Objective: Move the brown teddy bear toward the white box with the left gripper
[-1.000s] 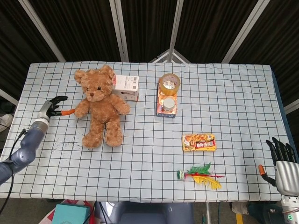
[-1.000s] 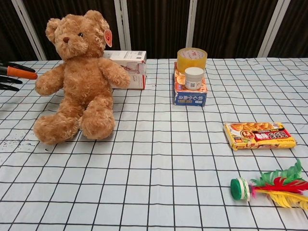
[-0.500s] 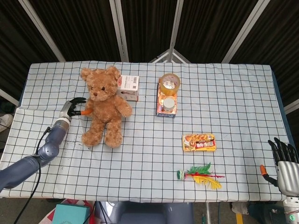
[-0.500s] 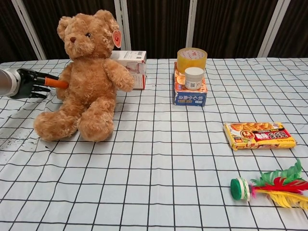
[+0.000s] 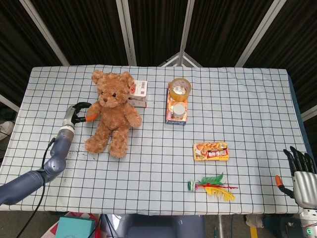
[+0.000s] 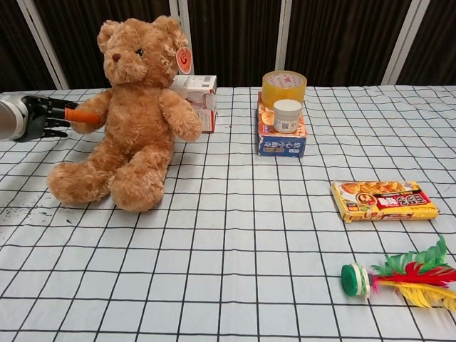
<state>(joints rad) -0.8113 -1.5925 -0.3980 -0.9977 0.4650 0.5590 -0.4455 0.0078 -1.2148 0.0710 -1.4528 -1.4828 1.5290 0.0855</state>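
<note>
Looking down from the head view, you have the brown teddy bear sitting on the checked tablecloth toward the far left, leaning so its head overlaps the white box behind it. Your left hand lies just beside the bear's near arm, its dark fingers curled and its orange-tipped thumb against the plush; you cannot tell from here whether it actually pinches the fur. Your right hand hangs off the near right edge of the table with its fingers spread and nothing in it. To the right of the white box, a roll of yellow tape rests on a blue carton, with a small white jar on the same carton. Nearer you lie a flat snack packet and a feathered shuttlecock, well apart from the bear.

From the chest view, the brown teddy bear sits upright with a round tag on its ear, covering the left part of the white box. Your left hand reaches in from the left edge, its thumb touching the bear's arm. The tape roll and jar stand on the carton; the snack packet and shuttlecock lie to the right.
</note>
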